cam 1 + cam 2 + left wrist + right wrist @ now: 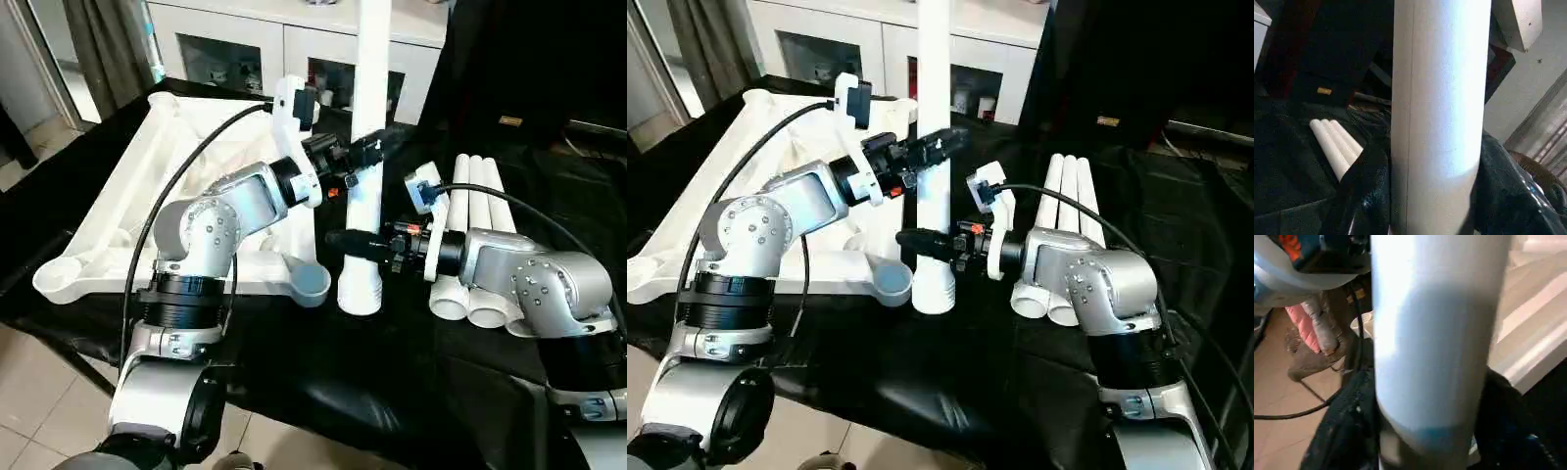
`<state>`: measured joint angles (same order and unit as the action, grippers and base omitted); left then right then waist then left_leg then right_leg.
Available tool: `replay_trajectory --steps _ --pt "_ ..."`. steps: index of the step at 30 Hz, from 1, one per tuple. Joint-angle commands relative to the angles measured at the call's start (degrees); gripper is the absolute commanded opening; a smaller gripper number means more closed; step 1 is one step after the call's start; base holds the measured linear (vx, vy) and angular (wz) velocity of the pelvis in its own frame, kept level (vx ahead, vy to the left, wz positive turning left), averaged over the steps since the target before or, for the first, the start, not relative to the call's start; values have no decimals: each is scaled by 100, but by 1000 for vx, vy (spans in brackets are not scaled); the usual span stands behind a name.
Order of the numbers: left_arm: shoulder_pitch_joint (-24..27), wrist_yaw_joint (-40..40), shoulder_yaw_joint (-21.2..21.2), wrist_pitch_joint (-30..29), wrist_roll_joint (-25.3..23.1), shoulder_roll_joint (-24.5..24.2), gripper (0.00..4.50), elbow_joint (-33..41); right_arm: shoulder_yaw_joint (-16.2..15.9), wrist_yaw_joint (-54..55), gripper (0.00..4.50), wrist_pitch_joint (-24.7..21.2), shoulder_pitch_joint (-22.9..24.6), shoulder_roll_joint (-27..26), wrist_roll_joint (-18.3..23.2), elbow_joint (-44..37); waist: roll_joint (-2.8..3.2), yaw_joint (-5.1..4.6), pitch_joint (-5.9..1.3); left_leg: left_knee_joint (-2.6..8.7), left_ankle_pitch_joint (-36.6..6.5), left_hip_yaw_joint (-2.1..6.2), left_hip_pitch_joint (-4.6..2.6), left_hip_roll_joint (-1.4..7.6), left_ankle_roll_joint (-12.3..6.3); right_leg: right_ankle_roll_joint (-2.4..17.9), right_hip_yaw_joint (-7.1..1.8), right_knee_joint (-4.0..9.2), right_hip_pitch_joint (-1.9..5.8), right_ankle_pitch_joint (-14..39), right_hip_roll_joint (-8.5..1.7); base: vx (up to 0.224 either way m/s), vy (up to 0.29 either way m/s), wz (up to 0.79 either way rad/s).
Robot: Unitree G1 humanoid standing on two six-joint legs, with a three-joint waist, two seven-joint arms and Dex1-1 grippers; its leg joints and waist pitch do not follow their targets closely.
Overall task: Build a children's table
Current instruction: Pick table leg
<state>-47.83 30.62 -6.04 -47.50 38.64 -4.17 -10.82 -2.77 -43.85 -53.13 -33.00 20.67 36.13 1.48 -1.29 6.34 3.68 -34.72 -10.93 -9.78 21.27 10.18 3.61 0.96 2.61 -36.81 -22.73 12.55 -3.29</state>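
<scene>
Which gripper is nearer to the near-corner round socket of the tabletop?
Right. The right gripper grips the upright leg low, just beside the socket. The left gripper holds the same leg higher up, farther above the socket.

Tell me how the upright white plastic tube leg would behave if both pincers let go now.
The upright white plastic tube leg is tall with a narrow foot, so it would probably tip. Being round and smooth, it may then roll on the black cloth. It looks hollow, so likely light and stiff.

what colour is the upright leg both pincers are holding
White, clearest in the left eye view.
</scene>
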Motion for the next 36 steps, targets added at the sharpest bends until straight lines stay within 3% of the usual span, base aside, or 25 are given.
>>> replay_trajectory --steps 1,4,12,29,30,33,36 --pt "-154 120 57 -50 16 -46 182 34 99 9 269 37 -95 66 -4 71 27 -3 -459 313 -139 76 -37 223 -120 1353 -269 382 423 -455 -421 0 0 0" --pt "-247 232 46 -129 81 -77 181 -3 72 -251 299 -148 -39 281 131 -94 29 0 -459 308 -128 74 -42 221 -152 1377 -270 379 424 -535 -419 0 0 0" --pt "-333 610 232 -306 184 -145 180 4 -121 -674 302 -321 48 654 180 -299 23 14 -458 299 -157 71 -34 219 -182 1410 -271 387 434 -462 -419 0 0 0" --pt "-364 779 205 -449 311 -142 180 43 -343 -807 302 -358 120 670 123 -266 -10 16 -454 299 -161 67 -32 222 -209 1426 -272 388 426 -364 -426 0 0 0" --pt "-363 780 203 -456 324 -130 180 47 -339 -809 275 -351 121 670 115 -244 -7 15 -451 302 -187 68 -34 224 -194 1410 -270 394 424 -321 -426 0 0 0" --pt "-354 824 226 -486 340 -129 180 74 -313 -758 275 -334 124 633 94 -198 -6 15 -452 300 -200 68 -35 224 -186 1399 -272 398 424 -300 -427 0 0 0" --pt "-351 838 232 -492 350 -127 180 72 -290 -722 237 -321 123 611 99 -171 19 13 -454 302 -218 71 -39 226 -167 1402 -271 398 420 -313 -424 0 0 0"
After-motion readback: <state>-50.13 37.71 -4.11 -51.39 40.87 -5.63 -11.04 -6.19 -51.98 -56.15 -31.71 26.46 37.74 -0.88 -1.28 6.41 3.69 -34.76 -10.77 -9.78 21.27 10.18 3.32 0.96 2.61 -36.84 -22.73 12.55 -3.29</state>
